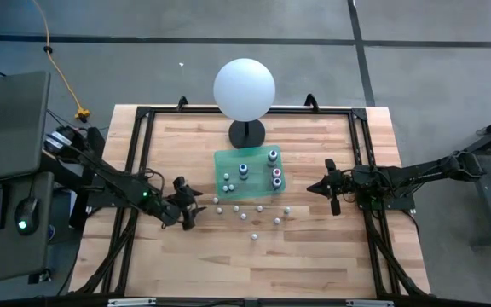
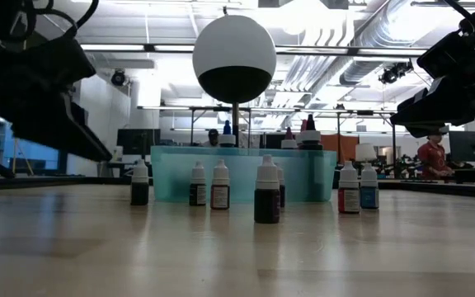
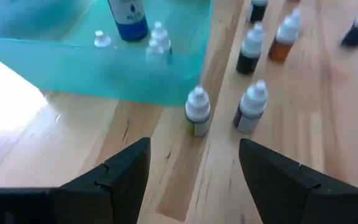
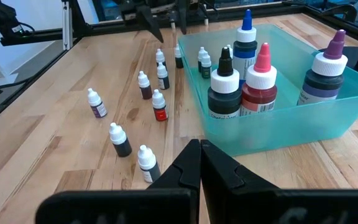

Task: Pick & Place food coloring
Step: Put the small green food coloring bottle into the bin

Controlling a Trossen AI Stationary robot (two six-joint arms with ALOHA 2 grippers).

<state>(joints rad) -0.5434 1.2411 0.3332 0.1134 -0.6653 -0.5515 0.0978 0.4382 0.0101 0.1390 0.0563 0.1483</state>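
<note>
Left gripper [image 1: 187, 207]: nearest tool to the work, poised over the table [image 1: 314, 264] left of centre; fingers [image 3: 114, 177] stood wide apart, nothing between them.

Food coloring bottle, yellowish [image 3: 197, 112]: upright, long axis vertical, directly ahead of the left gripper, in line with the gap between its fingers, just outside the near wall of the tray [image 3: 73, 78]. A purplish bottle [image 3: 251, 107] stood just beside it.

Remaining loose bottles [image 1: 245, 215]: about 6 more, upright, scattered on the table in front of the tray, between the 2 arms.

Teal tray [image 1: 222, 158]: near table centre, towards the back edge; held several larger bottles and 3 small ones.

Right gripper [image 1: 334, 198]: to the right of the tray, fingers closed together, empty, waiting.

Judgement: the left arm was the nearer; a straight advance and descent over the yellowish bottle looked sufficient, the purplish neighbour being the hazard.
</note>
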